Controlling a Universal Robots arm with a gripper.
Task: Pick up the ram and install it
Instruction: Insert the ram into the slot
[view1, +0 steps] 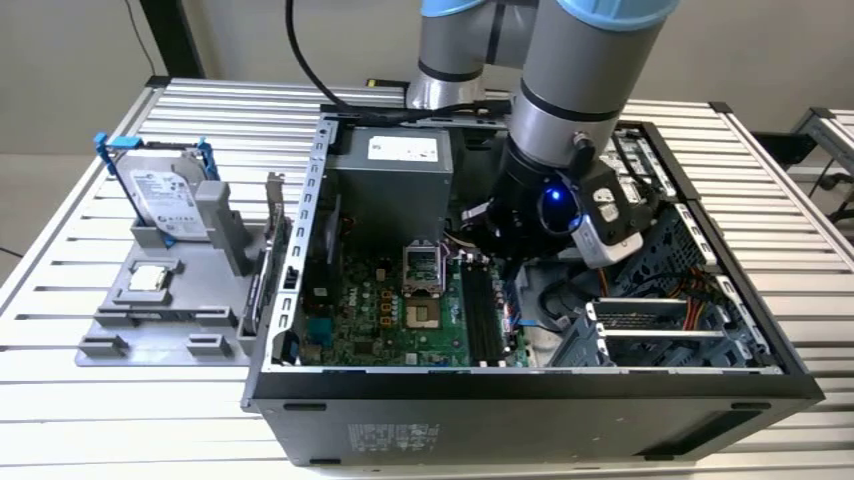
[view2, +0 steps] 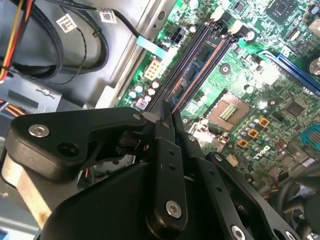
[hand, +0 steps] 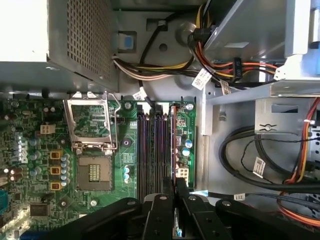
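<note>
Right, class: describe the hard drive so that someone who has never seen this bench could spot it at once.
Find the open computer case; at the exterior view's left of it sits a grey fixture. The hard drive stands upright on it, silver in a blue bracket, unlike the small square chip lying flat beside it.

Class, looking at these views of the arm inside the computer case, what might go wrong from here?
1. The jaws of the black gripper pinch the thin bluish-green ram stick over the long black motherboard slots; a tilted stick might jam or bend.
2. Loose black cables beside the slots could snag the arm.
</note>
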